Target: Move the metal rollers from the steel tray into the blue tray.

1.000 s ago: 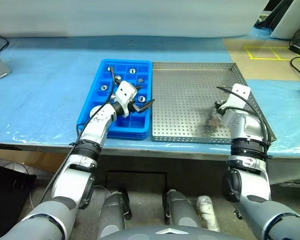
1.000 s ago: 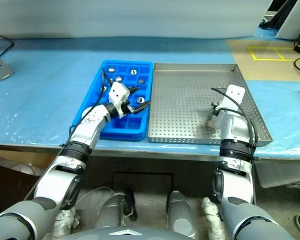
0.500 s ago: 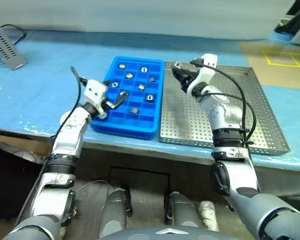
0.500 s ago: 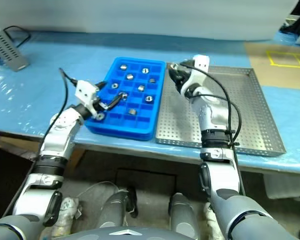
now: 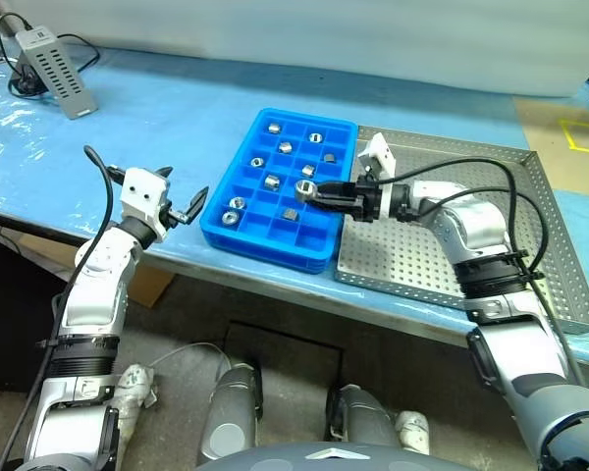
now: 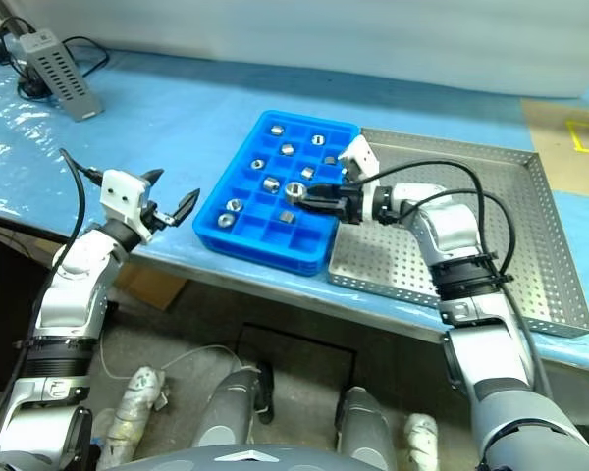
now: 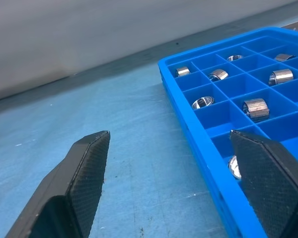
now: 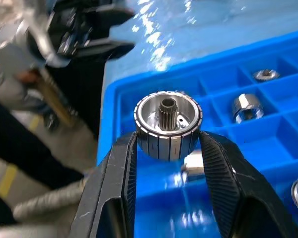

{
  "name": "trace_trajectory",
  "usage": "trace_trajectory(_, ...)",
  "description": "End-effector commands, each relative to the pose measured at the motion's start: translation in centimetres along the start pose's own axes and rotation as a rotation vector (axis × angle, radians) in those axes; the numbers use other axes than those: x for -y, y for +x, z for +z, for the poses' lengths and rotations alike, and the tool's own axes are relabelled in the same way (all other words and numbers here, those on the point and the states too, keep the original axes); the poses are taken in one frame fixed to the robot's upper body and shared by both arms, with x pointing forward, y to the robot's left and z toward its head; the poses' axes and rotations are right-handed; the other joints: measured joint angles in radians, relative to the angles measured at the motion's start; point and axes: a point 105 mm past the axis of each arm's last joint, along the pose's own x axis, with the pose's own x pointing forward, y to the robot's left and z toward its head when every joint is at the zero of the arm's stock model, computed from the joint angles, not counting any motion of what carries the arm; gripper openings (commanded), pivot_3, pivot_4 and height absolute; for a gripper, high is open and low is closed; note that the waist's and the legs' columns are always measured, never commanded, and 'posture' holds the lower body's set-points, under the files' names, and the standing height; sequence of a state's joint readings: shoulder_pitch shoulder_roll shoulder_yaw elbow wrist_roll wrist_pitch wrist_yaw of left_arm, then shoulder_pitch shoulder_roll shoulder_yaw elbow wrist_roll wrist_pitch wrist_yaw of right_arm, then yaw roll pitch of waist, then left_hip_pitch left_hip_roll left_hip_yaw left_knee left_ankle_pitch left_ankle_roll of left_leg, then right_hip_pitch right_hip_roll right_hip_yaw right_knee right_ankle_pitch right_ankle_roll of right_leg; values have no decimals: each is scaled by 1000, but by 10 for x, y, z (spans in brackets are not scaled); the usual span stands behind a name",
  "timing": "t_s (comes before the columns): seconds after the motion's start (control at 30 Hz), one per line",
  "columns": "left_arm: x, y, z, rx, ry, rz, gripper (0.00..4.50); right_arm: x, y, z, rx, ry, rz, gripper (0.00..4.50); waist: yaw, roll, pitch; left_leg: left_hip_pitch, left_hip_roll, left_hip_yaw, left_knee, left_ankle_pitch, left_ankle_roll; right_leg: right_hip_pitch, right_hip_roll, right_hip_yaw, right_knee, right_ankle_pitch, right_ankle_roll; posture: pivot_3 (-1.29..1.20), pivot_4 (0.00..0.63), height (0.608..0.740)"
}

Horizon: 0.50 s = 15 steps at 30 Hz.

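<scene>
— Well, we see the right gripper (image 5: 314,191) pinching a metal roller (image 8: 168,124) over the blue tray (image 5: 238,231), near its steel tray (image 5: 560,285) edge.
— Left gripper (image 5: 185,199) spread, off its opposite edge; we can't count rollers (image 5: 271,181).

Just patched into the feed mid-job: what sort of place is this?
Likely a factory or workshop parts-sorting bench: a perforated steel tray, a blue tray of compartments holding metal rollers, and a long bench under blue sheeting.

Left end effector (image 5: 184,199) agape, right (image 5: 321,192) clamped
</scene>
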State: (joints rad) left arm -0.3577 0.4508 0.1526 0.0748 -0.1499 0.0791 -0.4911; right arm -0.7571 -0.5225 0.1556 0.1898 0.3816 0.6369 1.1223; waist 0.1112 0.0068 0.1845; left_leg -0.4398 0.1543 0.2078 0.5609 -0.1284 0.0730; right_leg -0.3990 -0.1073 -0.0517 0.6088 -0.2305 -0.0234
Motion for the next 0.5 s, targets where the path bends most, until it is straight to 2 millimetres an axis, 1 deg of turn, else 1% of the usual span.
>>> trace_trajectory(0.03, 1, 8, 14, 46, 25, -8, 4067, -13, -1, -9, -68, -37, 52, 1533, -3, 0, 0, 0, 0, 0, 0, 0, 0, 0, 0, 0, 0, 0, 0, 43, 150, 740)
trace_trajectory(0.1, 4, 11, 11, 36, 32, -27, 4067, -16, 2, -16, -83, -36, 56, 1533, -7, 0, 0, 0, 0, 0, 0, 0, 0, -1, 0, 0, 0, 0, 0, 43, 150, 740)
trace_trajectory(0.17, 8, 13, 9, 31, 37, -43, 4067, -18, 5, -18, -81, -31, 62, 1533, -12, 0, 0, -1, 0, 0, 0, 0, 0, -1, 0, 0, 0, 0, 0, 43, 150, 740)
trace_trajectory(0.27, 9, 14, 9, 32, 37, -52, 4067, -21, 9, -24, -101, -19, 63, 1533, -16, 0, 0, -1, 0, 0, 0, 0, 0, -1, 0, 0, 0, 0, 0, 43, 150, 740)
trace_trajectory(0.33, 9, 15, 9, 31, 38, -53, 4067, -20, 10, -29, -127, -21, 50, 1533, -16, 0, 0, -1, 0, 0, 0, 0, 0, -1, 1, 0, 0, 0, 0, 6, 150, 740)
trace_trajectory(0.4, 9, 17, 10, 31, 40, -56, 4067, -16, 10, -31, -129, -15, 27, 2264, -16, 0, 0, -1, 0, 0, 0, 0, 0, -1, 0, 0, 0, 0, 0, 4, 150, 740)
trace_trajectory(0.43, 8, 18, 10, 32, 41, -57, 4067, -16, 9, -30, -124, -12, 23, 2512, -15, 0, 0, -1, 0, 0, 0, 0, 0, -1, 0, 0, 0, 0, 0, 4, 150, 740)
trace_trajectory(0.47, 9, 18, 10, 32, 41, -59, 4067, -15, 9, -28, -115, -12, 19, 2841, -14, 0, 0, -1, 0, 0, 1, 0, 0, -1, 0, 0, 0, 0, 0, 3, 150, 740)
trace_trajectory(0.5, 11, 19, 9, 27, 43, -66, 4067, -10, 8, -24, -93, -17, -11, 3149, -15, 0, 0, -1, 0, 0, 1, 0, 0, 0, 0, 0, 0, 0, 0, 0, 150, 740)
